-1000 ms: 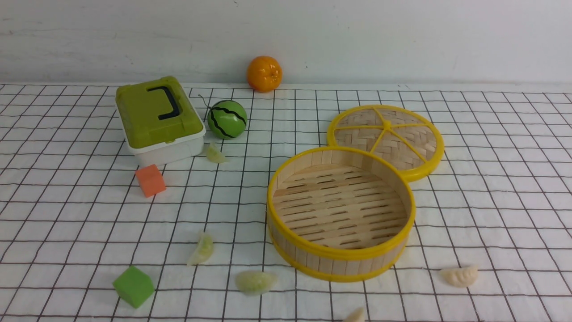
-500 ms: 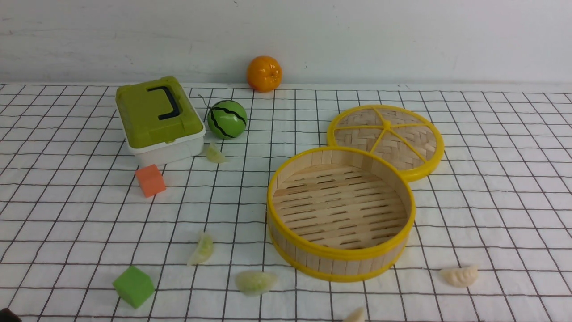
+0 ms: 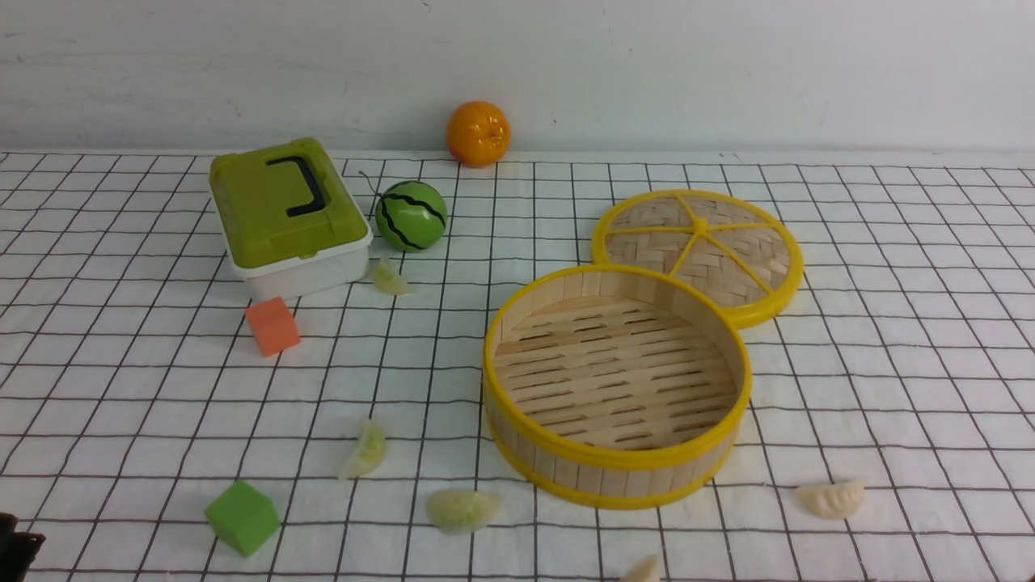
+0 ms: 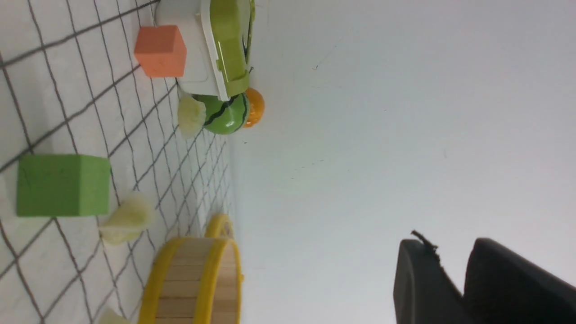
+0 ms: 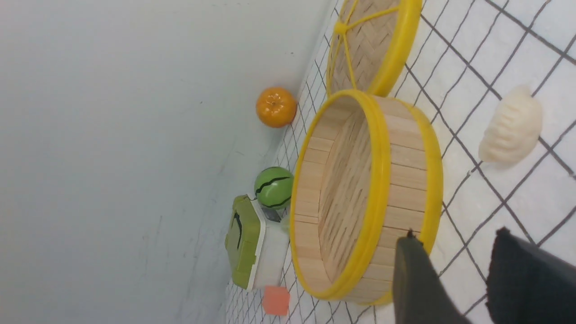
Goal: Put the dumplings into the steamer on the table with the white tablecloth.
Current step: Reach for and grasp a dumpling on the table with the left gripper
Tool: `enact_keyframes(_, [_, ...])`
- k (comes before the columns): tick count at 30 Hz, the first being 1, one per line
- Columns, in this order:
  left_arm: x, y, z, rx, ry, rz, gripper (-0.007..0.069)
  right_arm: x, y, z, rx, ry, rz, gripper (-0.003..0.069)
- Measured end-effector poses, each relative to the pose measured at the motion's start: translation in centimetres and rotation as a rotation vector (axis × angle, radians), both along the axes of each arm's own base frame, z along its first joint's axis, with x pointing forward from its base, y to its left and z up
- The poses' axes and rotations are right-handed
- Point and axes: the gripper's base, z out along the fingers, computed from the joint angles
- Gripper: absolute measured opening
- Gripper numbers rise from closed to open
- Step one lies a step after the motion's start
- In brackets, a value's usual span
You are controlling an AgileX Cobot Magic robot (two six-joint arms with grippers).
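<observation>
Five dumplings lie on the white tablecloth (image 3: pixel 889 380) covering the table (image 3: pixel 129 388), all outside the empty steamer (image 3: pixel 614 470) right of its middle. One green dumpling (image 3: pixel 391 277) sits beside the green-lidded box (image 3: pixel 283 210). Toward the near edge lie a second green dumpling (image 3: pixel 365 449), a third (image 3: pixel 462 510), a cream dumpling (image 3: pixel 830 498) and another (image 3: pixel 644 571). Since a second ago, a dark tip of the left arm (image 3: pixel 16 551) has entered the near-left corner. Only the wrist views show the left jaws narrowly parted and the right jaws spread, both empty.
</observation>
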Motion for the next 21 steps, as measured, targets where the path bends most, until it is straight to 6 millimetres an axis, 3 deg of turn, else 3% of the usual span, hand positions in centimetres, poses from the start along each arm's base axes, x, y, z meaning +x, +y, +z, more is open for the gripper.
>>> enact_keyframes(3, [0.0, -0.1, 0.0, -0.014, 0.001, -0.014, 0.0155, 0.0, -0.1, 0.1, 0.004, -0.010, -0.009, 0.0240])
enact_keyframes(5, [-0.1, -0.5, 0.3, 0.069, -0.006, -0.050, 0.0155, 0.0, -0.1, 0.1, -0.011, -0.013, -0.005, 0.0240])
enact_keyframes(9, [-1.2, -1.6, 4.7, 0.479, -0.155, -0.134, 0.0154, -0.1, 0.1, 1.4, -0.170, -0.082, 0.025, 0.0240])
enact_keyframes(10, [-1.4, -1.7, 5.3, 0.503, -0.175, -0.132, 0.0153, -0.2, 0.1, 1.8, -0.194, -0.099, 0.027, 0.0240])
enact_keyframes(12, [-2.2, -2.0, 8.5, 0.744, -0.252, -0.129, 0.0119, -0.6, -0.1, 4.6, -0.353, -0.221, 0.010, 0.0231])
enact_keyframes(14, [-2.0, -2.1, 9.9, 0.835, -0.251, -0.135, 0.0090, -0.7, -0.2, 6.1, -0.434, -0.273, -0.008, 0.0211])
enact_keyframes(15, [-0.9, -2.3, 11.9, 0.965, -0.201, -0.184, 0.0031, -0.4, -0.4, 8.6, -0.562, -0.316, -0.023, 0.0140])
enact_keyframes(17, [-0.1, -2.4, 12.7, 1.028, -0.164, -0.228, -0.0001, 0.0, -0.4, 9.8, -0.623, -0.320, -0.016, 0.0096])
enact_keyframes(18, [1.4, -2.7, 14.2, 1.135, -0.093, -0.324, -0.0013, 1.1, -0.3, 11.7, -0.739, -0.314, 0.026, 0.0018])
enact_keyframes(19, [1.7, -2.7, 13.9, 1.144, -0.075, -0.341, -0.0013, 1.2, -0.2, 11.9, -0.738, -0.310, 0.032, 0.0012])
enact_keyframes(21, [3.9, -2.8, 15.2, 1.249, 0.054, -0.489, -0.0013, 3.2, 0.4, 14.2, -0.871, -0.284, 0.177, -0.0020])
